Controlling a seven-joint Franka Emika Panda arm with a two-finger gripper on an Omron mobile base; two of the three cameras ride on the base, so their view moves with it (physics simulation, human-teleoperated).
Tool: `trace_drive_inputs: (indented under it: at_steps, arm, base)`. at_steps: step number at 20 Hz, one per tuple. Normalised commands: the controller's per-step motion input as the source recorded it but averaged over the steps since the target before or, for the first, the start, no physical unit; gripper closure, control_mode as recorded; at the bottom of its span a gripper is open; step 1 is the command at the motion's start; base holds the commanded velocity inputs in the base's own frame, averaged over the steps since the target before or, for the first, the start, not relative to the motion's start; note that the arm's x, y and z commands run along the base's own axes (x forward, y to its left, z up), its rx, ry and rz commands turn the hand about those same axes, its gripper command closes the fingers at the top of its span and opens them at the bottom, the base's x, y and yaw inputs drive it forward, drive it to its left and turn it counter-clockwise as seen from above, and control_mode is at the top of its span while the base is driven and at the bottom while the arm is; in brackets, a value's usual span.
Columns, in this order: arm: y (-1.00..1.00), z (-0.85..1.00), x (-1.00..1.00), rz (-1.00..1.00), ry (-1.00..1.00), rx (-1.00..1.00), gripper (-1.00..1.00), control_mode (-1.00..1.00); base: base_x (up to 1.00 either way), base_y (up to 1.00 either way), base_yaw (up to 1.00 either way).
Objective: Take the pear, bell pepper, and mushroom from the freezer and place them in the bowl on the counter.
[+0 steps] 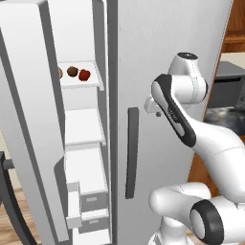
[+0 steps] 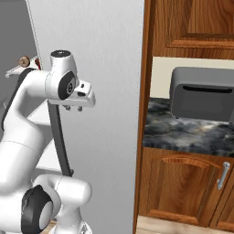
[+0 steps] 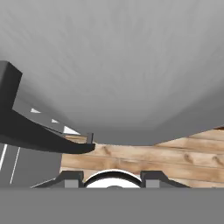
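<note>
The freezer (image 1: 83, 124) stands open at the left, its white shelves showing. On its upper shelf lie the red bell pepper (image 1: 84, 74), a dark brown round mushroom (image 1: 72, 71) (image 2: 23, 61), and a tan piece, seemingly the pear (image 1: 60, 72), half hidden by the open door's edge. My gripper (image 1: 157, 114) (image 2: 73, 108) (image 3: 112, 178) hangs close to the shut grey door, right of the freezer and below the shelf's height, pointing down. Its fingertips (image 3: 72, 178) stand apart with nothing between them. The counter (image 2: 183, 132) lies to the right. The bowl is out of view.
The wider grey door (image 1: 167, 57) with its dark vertical handle (image 1: 132, 153) (image 3: 26, 131) is right in front of the hand. The freezer's open door (image 1: 24, 119) juts out at the left. A microwave (image 2: 205, 93) sits on the counter above wooden cabinets (image 2: 183, 192).
</note>
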Motion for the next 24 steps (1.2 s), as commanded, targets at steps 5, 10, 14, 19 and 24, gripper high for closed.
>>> trace_drive_inputs:
  at_steps: [5,10,14,19,24]
  arm:
    - [0.02,0.0,-0.28,0.0,-0.06,-0.01,-1.0,-1.0]
    - [0.05,0.06,-0.81,0.0,-0.34,-0.08,-1.0,-1.0]
    - [0.0,0.49,-0.79,0.0,-0.32,-0.02,-1.0,-1.0]
    - [0.0,0.61,-0.5,0.0,-0.14,0.0,-1.0,-1.0]
    - [0.0,0.47,-0.27,0.0,-0.02,0.0,-1.0,-1.0]
  base:
    - [0.0,0.0,0.0]
    - [0.0,0.0,0.0]
    - [0.0,0.0,0.0]
    - [0.0,0.0,0.0]
    - [0.0,0.0,0.0]
